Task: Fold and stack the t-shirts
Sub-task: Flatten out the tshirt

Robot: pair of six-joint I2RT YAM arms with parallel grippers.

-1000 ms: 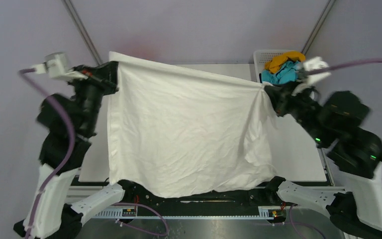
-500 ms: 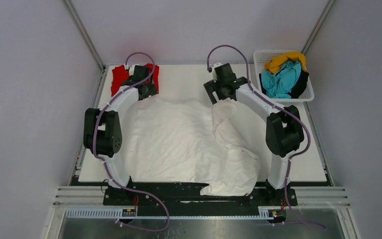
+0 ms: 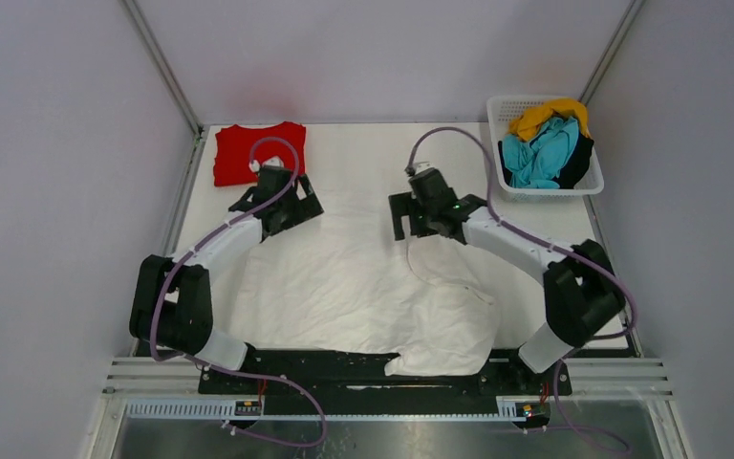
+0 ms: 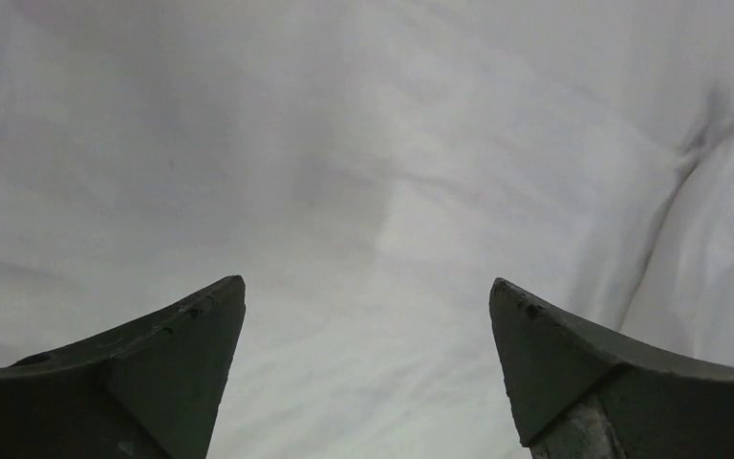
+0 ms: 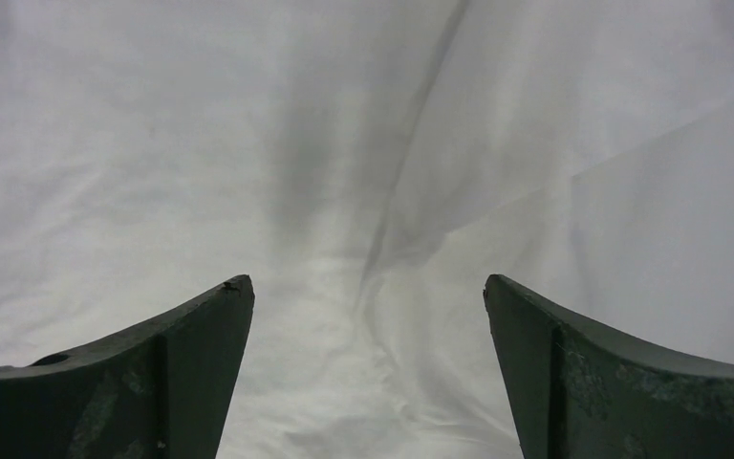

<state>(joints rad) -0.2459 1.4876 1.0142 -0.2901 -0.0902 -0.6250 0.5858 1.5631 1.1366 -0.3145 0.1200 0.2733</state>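
White lattice basket (image 3: 547, 191) at far right corner, white tabletop (image 3: 363, 158)

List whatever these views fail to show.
Top view: black shirt mostly buried under teal shirt in the basket.
Top view: far edge of white shirt, covered by left gripper and right gripper, faint against the table.
Top view: near edge of red shirt, crossed by a cable.
Wrist views: white cloth fills both; shirt outline cut off by every edge.

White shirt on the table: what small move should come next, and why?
Probably lower the right gripper and pinch the ridge of cloth beneath it to pull it flat: the gripper hangs open and empty, and the white shirt lies rumpled there.
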